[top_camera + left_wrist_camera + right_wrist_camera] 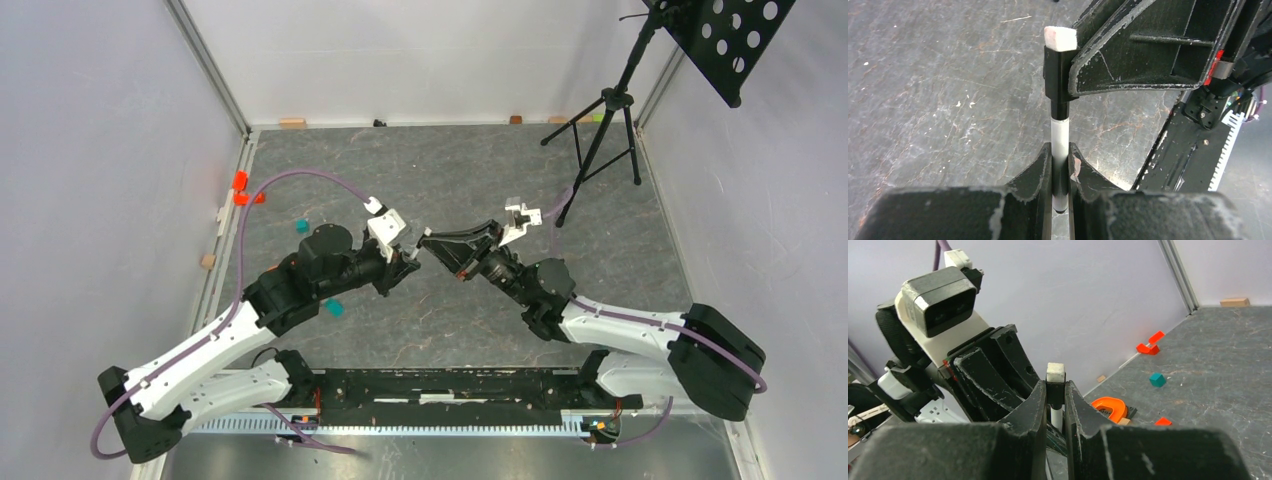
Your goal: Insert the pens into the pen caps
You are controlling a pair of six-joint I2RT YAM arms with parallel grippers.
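Above the middle of the tabletop (400, 160), the left hand (1060, 165) is closed tight on a white pen (1060, 135). Its dark tip sits in the mouth of the black cap (1057, 75), which is pinched in the right hand (1055, 400). This pair looks joined but perhaps not pressed home, and no further pens or caps show.

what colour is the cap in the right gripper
The cap is black with a white end, clearest in the left wrist view.

End effectors (1060, 160) (1055, 390) clamped, tip to tip
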